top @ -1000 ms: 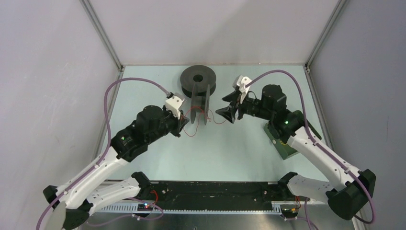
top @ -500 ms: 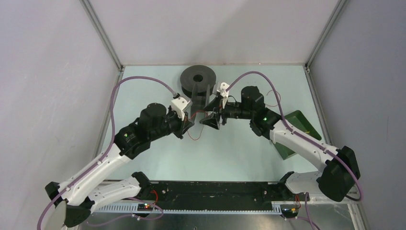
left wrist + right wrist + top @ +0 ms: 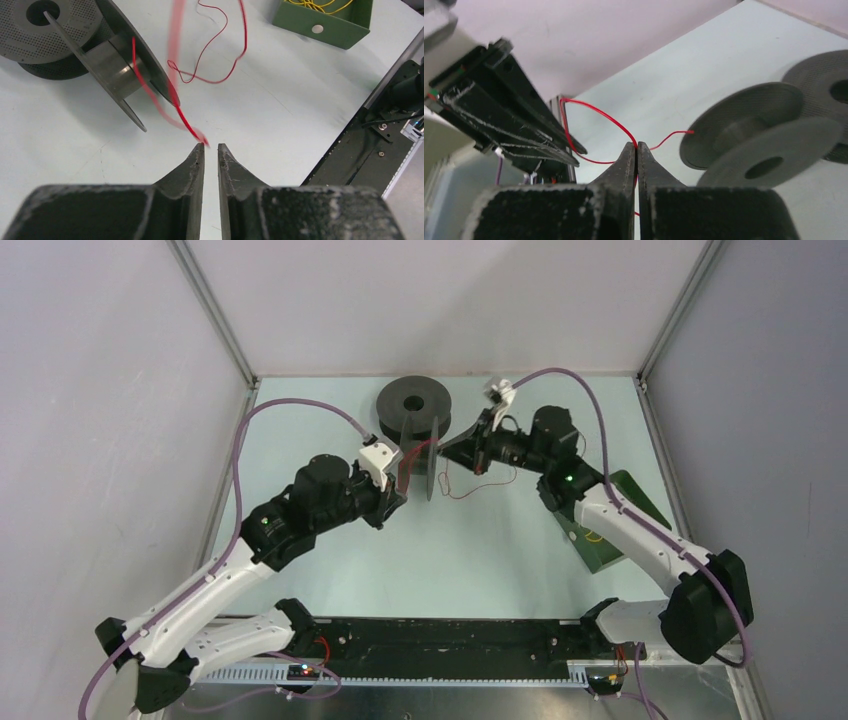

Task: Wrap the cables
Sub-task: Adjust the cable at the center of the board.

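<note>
The red cable (image 3: 210,75) has a loose end in the air by the upright dark grey spool (image 3: 115,60) and lies in loose loops on the table (image 3: 462,494). My right gripper (image 3: 636,147) is shut on the red cable (image 3: 599,112) just right of that spool (image 3: 420,465). My left gripper (image 3: 210,146) stands at the spool's left with a narrow gap between its jaws. A blurred stretch of the cable passes just beyond its tips, not between them. The yellow cable (image 3: 320,6) lies in the green bin (image 3: 325,27).
A second dark grey spool (image 3: 414,402) lies flat behind the upright one. The green bin (image 3: 612,540) sits under my right forearm at the table's right. Purple hoses arch over both arms. A black rail runs along the near edge (image 3: 450,640).
My right gripper closed on the red cable beside the spool and drew back to the right and away. My left gripper parted its jaws slightly and the cable slipped free of them.
</note>
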